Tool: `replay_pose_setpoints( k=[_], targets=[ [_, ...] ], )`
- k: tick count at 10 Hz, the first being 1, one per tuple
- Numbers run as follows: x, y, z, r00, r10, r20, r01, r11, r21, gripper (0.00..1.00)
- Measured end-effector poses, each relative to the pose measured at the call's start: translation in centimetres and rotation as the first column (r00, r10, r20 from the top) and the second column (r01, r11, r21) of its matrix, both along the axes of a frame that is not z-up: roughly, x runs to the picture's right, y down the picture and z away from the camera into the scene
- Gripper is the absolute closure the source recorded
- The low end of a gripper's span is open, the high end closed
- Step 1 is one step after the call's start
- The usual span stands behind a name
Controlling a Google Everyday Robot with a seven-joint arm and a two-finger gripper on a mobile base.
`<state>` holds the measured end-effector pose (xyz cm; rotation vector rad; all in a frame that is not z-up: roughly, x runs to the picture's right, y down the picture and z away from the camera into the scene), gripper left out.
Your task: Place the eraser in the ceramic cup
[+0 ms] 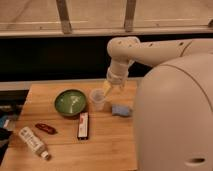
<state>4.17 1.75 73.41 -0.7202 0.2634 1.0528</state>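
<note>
The eraser (pixel 83 125) lay flat on the bench (pixel 107 147), just in front of the green bowl (pixel 70 102) and near the ceramic cup (pixel 98 99). The gripper (pixel 111 88) hung just beside the cup's right rim; how wide it stood could not be told.

Table (pixel 100 150): pale wood, matt. Bowl (pixel 70 102): green, glossy glaze. Ceramic cup (pixel 97 99), at the bowl's 3 o'clock: whitish, smooth, dull sheen. Eraser (pixel 83 125): black sides, white face, matt. Robot shell (pixel 170 125): smooth off-white plastic, satin. Gripper (pixel 111 86), at the cup's 1 o'clock, just beside its rim: pale, smooth, plastic-looking.
</note>
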Motion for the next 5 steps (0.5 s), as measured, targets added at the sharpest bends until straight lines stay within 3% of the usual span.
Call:
replay_pose_setpoints(
  k=[3,5],
  targets=[
    [-1.4,1.6,0.2,1.0,0.0,0.002,0.0,1.0,-0.006,0.38],
    [-3.6,4.6,-0.4,0.998,0.02,-0.055,-0.02,0.9998,0.001,0.38]
  ],
)
